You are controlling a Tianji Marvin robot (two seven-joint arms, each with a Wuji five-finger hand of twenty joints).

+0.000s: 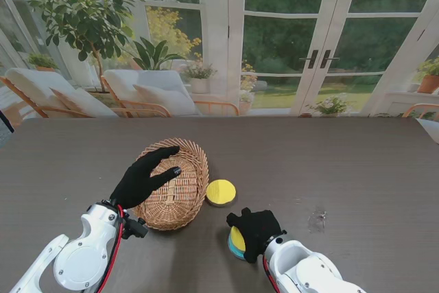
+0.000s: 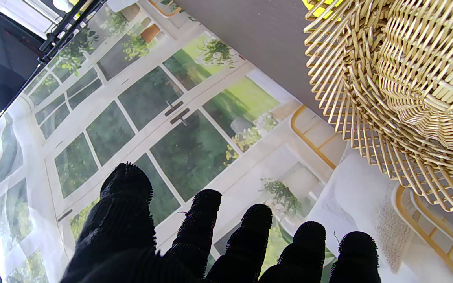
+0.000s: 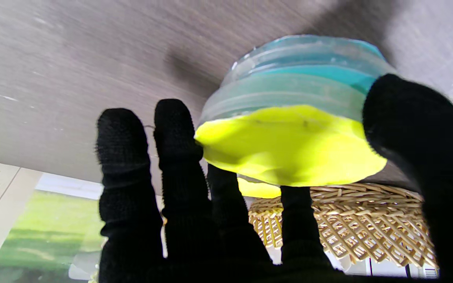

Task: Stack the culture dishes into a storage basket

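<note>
Table (image 1: 357, 169) dark gray woodgrain; glass doors (image 1: 319, 39), plants (image 1: 82, 12) behind.

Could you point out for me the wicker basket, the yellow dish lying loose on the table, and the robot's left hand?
wicker basket (image 1: 186, 200): stand view, right rim.
yellow dish (image 1: 221, 192): stand view, top face.
left hand (image 1: 143, 178): stand view, back of glove.

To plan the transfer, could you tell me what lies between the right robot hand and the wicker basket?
A yellow round culture dish on the table, seen in the stand view.
</note>
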